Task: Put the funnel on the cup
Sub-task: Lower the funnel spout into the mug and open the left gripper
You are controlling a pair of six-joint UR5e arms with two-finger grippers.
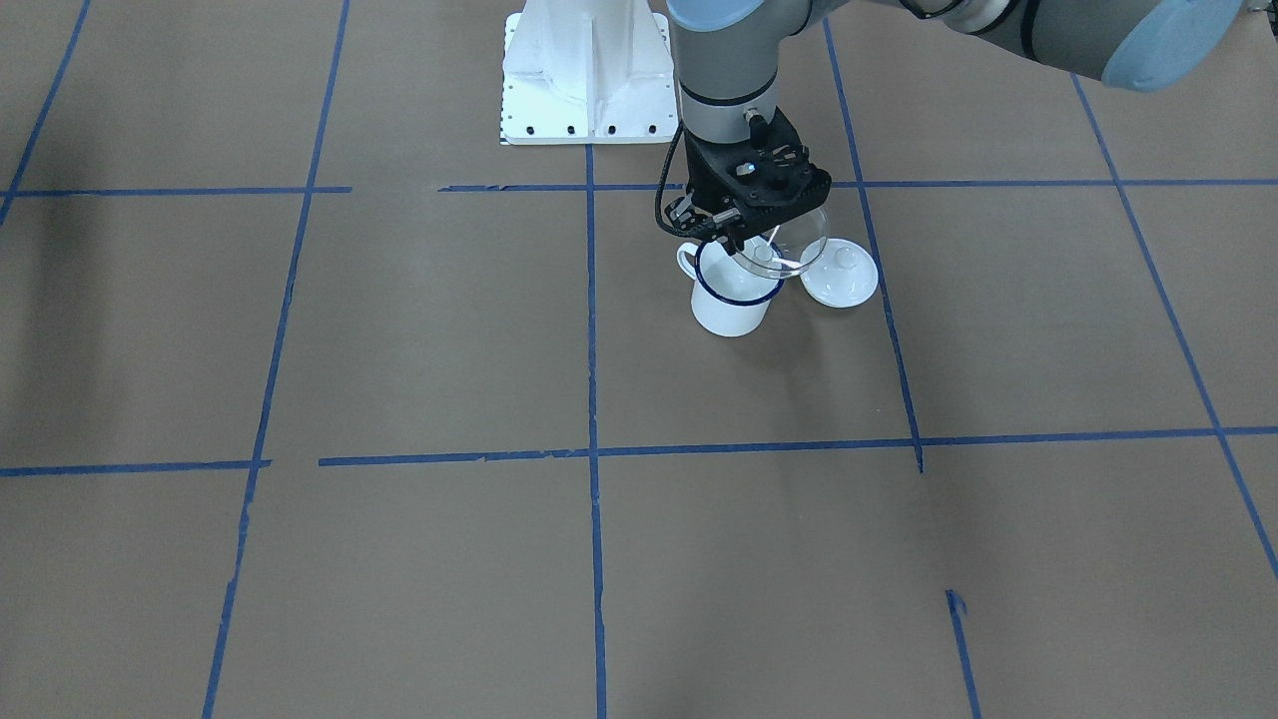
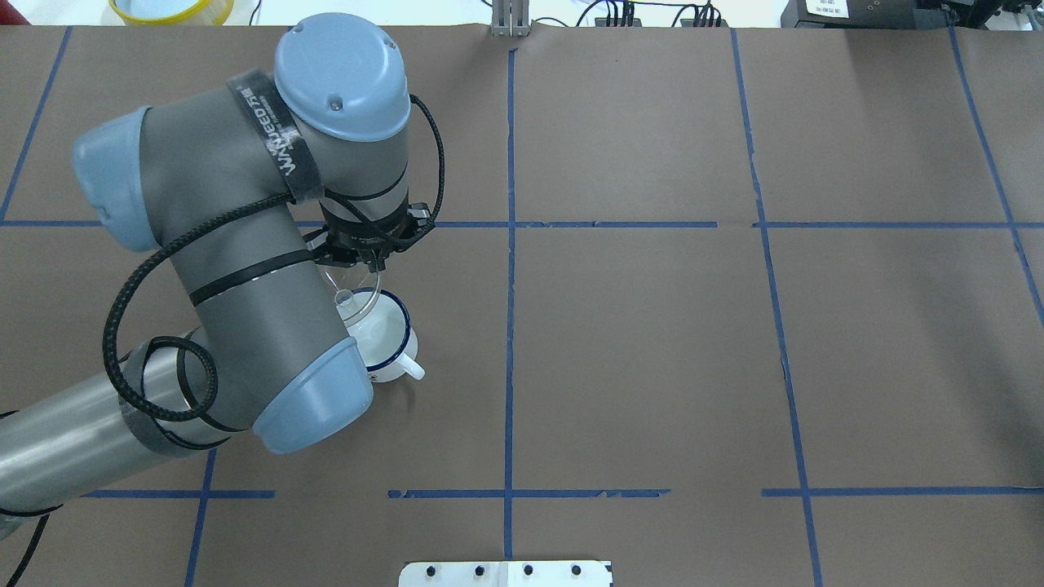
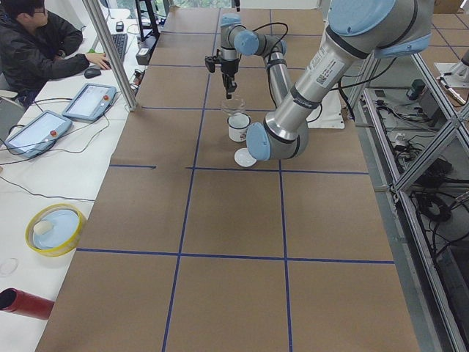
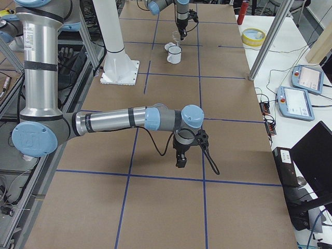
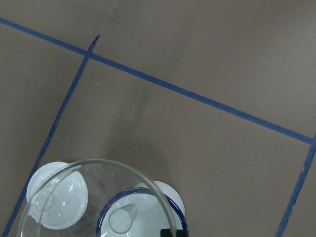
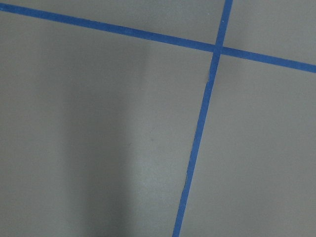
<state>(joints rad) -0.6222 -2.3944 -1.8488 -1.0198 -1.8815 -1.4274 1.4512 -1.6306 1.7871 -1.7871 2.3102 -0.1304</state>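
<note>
The white enamel cup [image 1: 732, 303] with a dark blue rim stands on the brown table; it also shows in the overhead view [image 2: 390, 336]. My left gripper [image 1: 739, 243] is shut on the rim of the clear funnel [image 1: 791, 250] and holds it tilted just above the cup. In the left wrist view the funnel [image 5: 94, 190] fills the bottom left, and its spout hangs over the cup's mouth [image 5: 148, 217]. My right gripper [image 4: 180, 158] hangs well above bare table far from the cup. It shows in the exterior right view, but I cannot tell whether it is open or shut.
A round white knobbed lid [image 1: 840, 273] lies right beside the cup. The robot's white base plate [image 1: 584, 70] is behind them. A yellow bowl [image 3: 55, 229], a red cylinder [image 3: 26, 302], tablets and a seated operator [image 3: 37, 44] are on the side bench.
</note>
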